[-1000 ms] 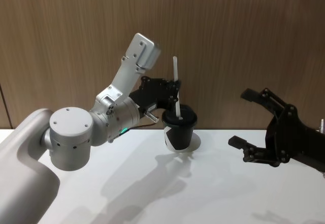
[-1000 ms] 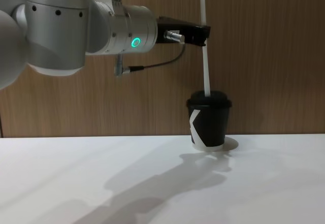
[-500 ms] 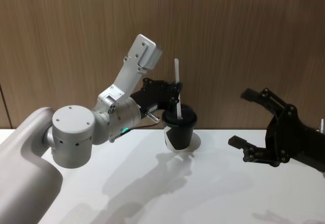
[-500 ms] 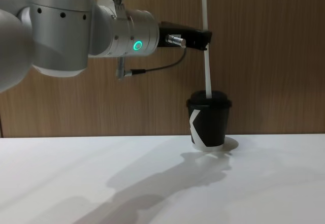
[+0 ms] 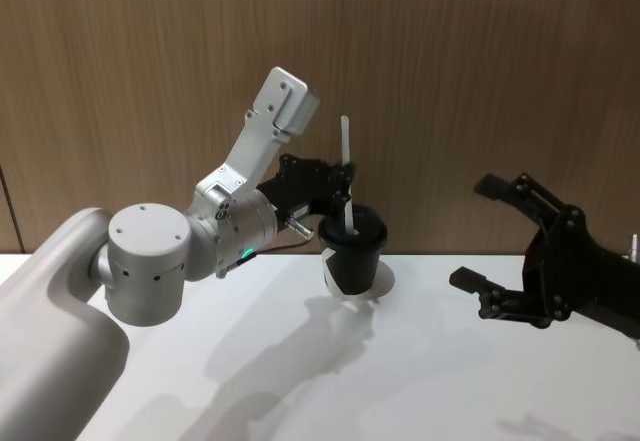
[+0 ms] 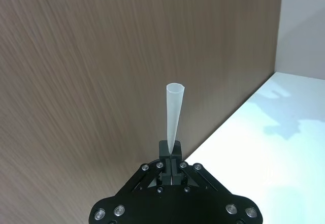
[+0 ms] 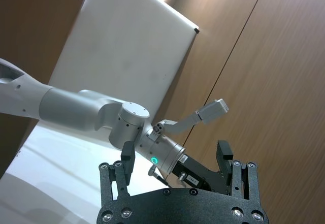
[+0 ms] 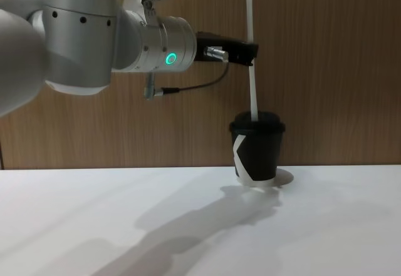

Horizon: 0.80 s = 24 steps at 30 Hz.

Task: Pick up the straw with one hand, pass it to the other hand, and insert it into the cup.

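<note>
The white straw (image 5: 346,161) (image 8: 251,88) stands nearly upright over the black cup (image 5: 352,256) (image 8: 255,154), and its lower end meets the top of the domed lid. My left gripper (image 5: 345,186) (image 8: 250,54), on the silver arm with the green ring, is shut on the straw about halfway up. In the left wrist view the straw (image 6: 173,117) rises from between the closed fingers of that gripper (image 6: 171,155). My right gripper (image 5: 475,233) (image 7: 175,160) hangs open to the right of the cup, a good way off, with nothing in it.
The cup stands near the back edge of the white table (image 8: 125,226), close to the wooden wall (image 5: 480,61). The table stretches open in front of the cup and to both sides.
The left gripper has come down a little with the straw, so the straw's top sits lower and its lower end presses into the lid. The right gripper has not moved.
</note>
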Motion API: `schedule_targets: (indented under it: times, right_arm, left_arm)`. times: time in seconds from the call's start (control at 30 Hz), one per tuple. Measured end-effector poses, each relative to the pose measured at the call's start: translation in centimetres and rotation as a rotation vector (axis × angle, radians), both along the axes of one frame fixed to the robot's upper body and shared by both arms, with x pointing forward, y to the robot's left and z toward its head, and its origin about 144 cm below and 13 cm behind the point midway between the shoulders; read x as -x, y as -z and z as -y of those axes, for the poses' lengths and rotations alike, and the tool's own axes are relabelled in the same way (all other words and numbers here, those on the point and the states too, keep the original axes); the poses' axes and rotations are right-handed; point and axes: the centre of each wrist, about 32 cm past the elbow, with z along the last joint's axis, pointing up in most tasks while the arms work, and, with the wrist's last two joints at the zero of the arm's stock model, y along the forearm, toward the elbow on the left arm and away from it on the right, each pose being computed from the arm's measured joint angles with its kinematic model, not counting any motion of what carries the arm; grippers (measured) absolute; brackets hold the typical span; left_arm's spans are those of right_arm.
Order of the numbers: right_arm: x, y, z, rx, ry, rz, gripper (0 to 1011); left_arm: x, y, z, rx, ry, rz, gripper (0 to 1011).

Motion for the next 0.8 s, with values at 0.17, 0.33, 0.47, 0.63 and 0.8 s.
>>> schedule_targets:
  times: [0.17,0.33,0.47,0.63,0.8]
  right_arm:
    - [0.0,0.0,0.0,0.0,0.0,0.0,1001]
    - [0.0,0.0,0.0,0.0,0.0,0.0,1001]
    - [0.0,0.0,0.0,0.0,0.0,0.0,1001]
    - [0.0,0.0,0.0,0.0,0.0,0.0,1001]
    - [0.0,0.0,0.0,0.0,0.0,0.0,1001]
  left_arm:
    - [-0.4,-0.1,0.1,0.004,-0.006,-0.017,8]
    - [-0.9,-0.2,0.1,0.017,-0.003,-0.043,10]
    - [-1.3,-0.3,0.2,0.035,0.005,-0.08,8]
    - [-1.8,-0.4,0.2,0.051,0.015,-0.111,44]
    - [-2.1,-0.4,0.2,0.063,0.024,-0.134,173]
